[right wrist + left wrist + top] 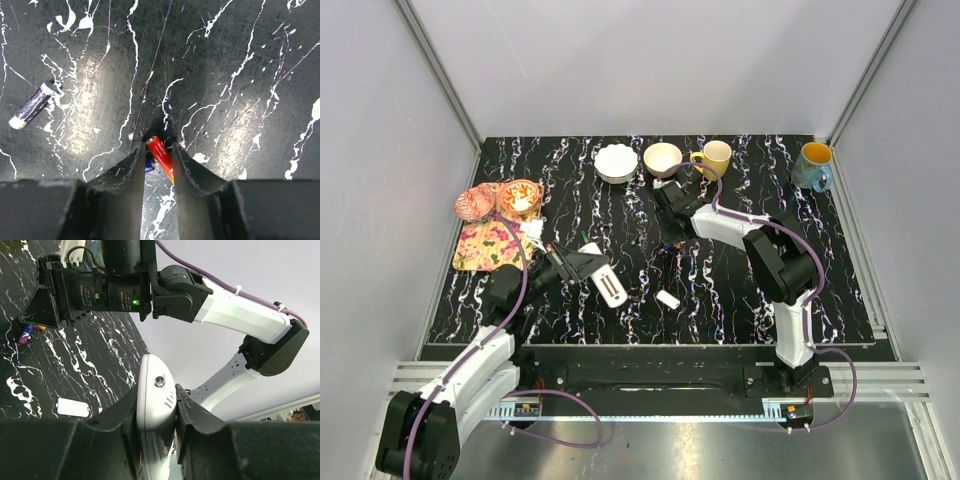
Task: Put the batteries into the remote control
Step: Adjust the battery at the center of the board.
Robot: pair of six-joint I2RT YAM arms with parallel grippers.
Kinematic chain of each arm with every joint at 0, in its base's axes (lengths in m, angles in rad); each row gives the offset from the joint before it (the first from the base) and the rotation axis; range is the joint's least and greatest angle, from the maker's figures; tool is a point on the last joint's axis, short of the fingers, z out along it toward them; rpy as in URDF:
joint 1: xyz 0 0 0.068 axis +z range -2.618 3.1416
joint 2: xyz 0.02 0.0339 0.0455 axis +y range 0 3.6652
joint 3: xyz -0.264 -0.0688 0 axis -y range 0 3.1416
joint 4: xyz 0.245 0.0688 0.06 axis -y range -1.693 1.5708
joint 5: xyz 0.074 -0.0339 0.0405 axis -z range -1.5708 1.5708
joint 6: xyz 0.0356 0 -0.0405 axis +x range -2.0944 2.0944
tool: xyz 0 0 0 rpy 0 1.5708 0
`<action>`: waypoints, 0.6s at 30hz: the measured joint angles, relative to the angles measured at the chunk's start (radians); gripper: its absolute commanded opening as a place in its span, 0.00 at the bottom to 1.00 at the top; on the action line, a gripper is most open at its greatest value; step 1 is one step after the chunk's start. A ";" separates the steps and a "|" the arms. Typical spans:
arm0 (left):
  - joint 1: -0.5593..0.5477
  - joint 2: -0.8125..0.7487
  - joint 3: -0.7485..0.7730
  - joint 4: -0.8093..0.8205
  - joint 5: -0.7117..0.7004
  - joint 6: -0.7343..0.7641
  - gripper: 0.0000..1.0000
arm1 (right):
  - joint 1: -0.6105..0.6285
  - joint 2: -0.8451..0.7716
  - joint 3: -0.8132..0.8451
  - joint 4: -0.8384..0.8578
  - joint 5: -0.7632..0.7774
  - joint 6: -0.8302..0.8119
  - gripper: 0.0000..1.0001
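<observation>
The remote control (611, 288), a slim white bar, is clamped between my left gripper's (584, 266) jaws and held tilted above the black marbled table; the left wrist view shows its rounded end (156, 405) with a screw between the fingers. My right gripper (668, 238) points down at the table centre. In the right wrist view its jaws (156, 146) are open around a red-orange battery (161, 154) lying aslant, with a blue battery (149, 164) just behind it. A dark battery (32, 106) lies apart to the left. The white cover piece (668, 299) lies flat near the front.
A white bowl (616, 162), a tan bowl (663, 158), a yellow mug (715, 158) and a blue mug (813, 166) line the back edge. A floral cloth (485, 248) with a patterned bowl (520, 195) and a red dish (473, 205) sits at the left.
</observation>
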 measured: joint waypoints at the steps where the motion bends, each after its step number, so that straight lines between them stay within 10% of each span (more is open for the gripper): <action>1: 0.000 0.000 0.000 -0.001 0.000 0.000 0.00 | 0.000 0.000 0.000 0.000 0.004 0.000 0.31; 18: 0.000 0.000 0.000 -0.003 0.000 0.003 0.00 | -0.041 -0.035 -0.061 0.026 0.053 0.072 0.14</action>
